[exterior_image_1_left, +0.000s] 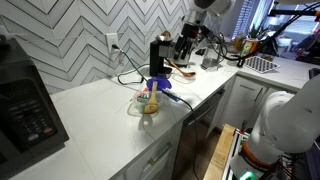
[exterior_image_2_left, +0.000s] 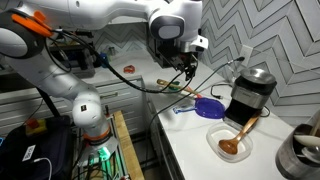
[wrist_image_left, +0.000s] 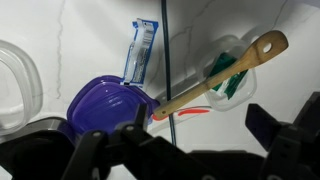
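Note:
My gripper (wrist_image_left: 190, 140) is open and empty, its dark fingers wide apart at the bottom of the wrist view. It hovers above the white counter in both exterior views (exterior_image_1_left: 186, 45) (exterior_image_2_left: 185, 62). Below it lies a wooden spoon (wrist_image_left: 215, 68) with its head in a small clear dish (wrist_image_left: 238, 62) that holds something green. The spoon also shows in both exterior views (exterior_image_1_left: 185, 71) (exterior_image_2_left: 240, 135). A purple lid (wrist_image_left: 100, 100) (exterior_image_2_left: 210, 107) (exterior_image_1_left: 158, 84) lies beside the spoon's handle end. A blue and white wrapper lies just past the lid.
A black appliance (exterior_image_2_left: 250, 88) (exterior_image_1_left: 158, 55) stands against the herringbone wall, with a cable (wrist_image_left: 165, 50) across the counter. There is a glass jar (exterior_image_1_left: 148, 101), a microwave (exterior_image_1_left: 25, 100), a metal pot (exterior_image_2_left: 300, 152) and a checkered board (exterior_image_1_left: 260, 63). The counter edge (exterior_image_2_left: 175, 140) drops to cabinets.

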